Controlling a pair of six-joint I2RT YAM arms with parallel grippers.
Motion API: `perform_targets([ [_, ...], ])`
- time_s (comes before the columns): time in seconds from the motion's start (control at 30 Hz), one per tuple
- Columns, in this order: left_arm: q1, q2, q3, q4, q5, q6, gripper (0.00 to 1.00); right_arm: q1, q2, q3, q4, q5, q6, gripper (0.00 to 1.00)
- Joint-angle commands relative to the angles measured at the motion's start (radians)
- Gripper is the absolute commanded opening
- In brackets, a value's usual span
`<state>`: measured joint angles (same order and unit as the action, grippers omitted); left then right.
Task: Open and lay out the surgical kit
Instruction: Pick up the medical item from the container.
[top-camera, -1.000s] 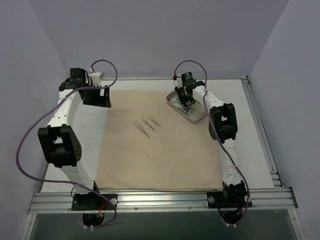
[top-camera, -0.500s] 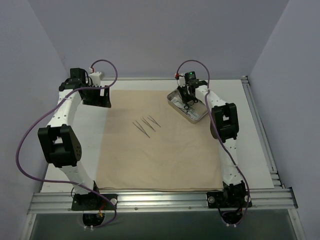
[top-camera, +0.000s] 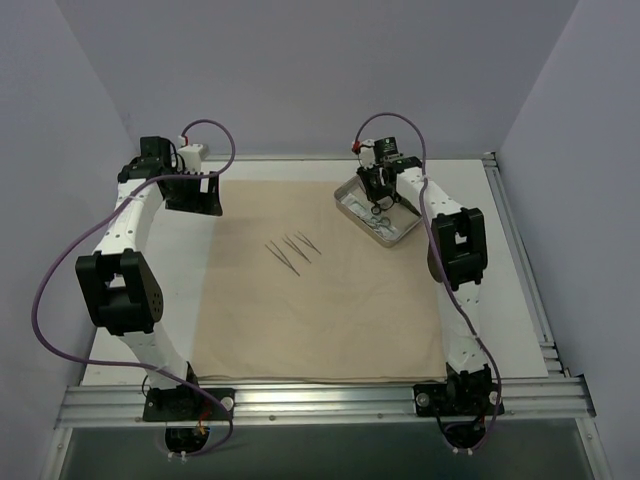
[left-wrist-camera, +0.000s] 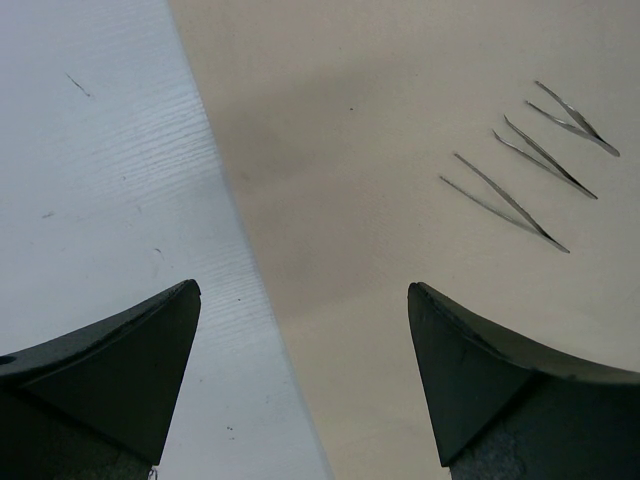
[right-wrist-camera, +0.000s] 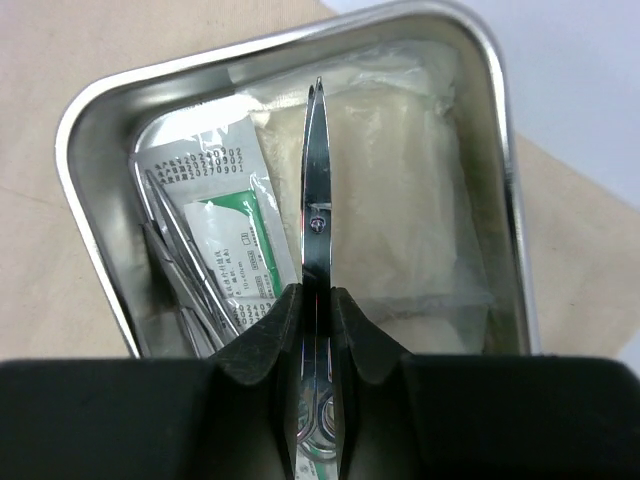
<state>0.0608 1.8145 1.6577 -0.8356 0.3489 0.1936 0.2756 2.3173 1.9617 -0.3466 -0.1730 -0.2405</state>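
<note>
The white table (top-camera: 520, 300) carries the beige cloth wrap (top-camera: 320, 310), which lies unfolded and flat over most of its surface. The left arm reaches to the far-left corner of the cloth; the left gripper (left-wrist-camera: 300, 300) hangs above the boundary between cloth and bare table, its jaws spread wide with nothing between them. The right arm reaches to the far-right corner; the right gripper (right-wrist-camera: 317, 300) is positioned over the steel tray (right-wrist-camera: 80, 180), which sits on the cloth at an angle to its edges.

We observe the following inside the tray: gauze squares (right-wrist-camera: 410, 200) fill the right portion; two clear packets (right-wrist-camera: 205, 165) lie overlapped in the left portion, one printed with numbers, one with a green label; further thin metal instruments (right-wrist-camera: 175, 260) rest along the left wall. The right fingers are pressed onto a ring-handled pair of scissors (right-wrist-camera: 316, 180), gripped just behind its pivot, tips pointing away from the wrist; it appears lifted clear of the gauze, though the view does not confirm this.

Three tweezers (left-wrist-camera: 530, 150) lie side by side near the cloth centre, well apart from the tray.
</note>
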Motion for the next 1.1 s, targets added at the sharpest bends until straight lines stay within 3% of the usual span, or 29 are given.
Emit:
perform_targets([
  [0.0, 0.005, -0.040, 0.043, -0.003, 0.021, 0.015, 0.94, -0.003, -0.119, 0.000, 0.028, -0.007, -0.010, 0.00],
  [0.7, 0.005, -0.046, 0.045, -0.010, 0.024, 0.024, 0.94, -0.013, 0.019, 0.009, 0.028, 0.035, 0.001, 0.00],
  [1.07, 0.005, -0.043, 0.047, -0.011, 0.033, 0.026, 0.94, -0.015, 0.010, 0.005, 0.031, 0.049, 0.004, 0.10],
])
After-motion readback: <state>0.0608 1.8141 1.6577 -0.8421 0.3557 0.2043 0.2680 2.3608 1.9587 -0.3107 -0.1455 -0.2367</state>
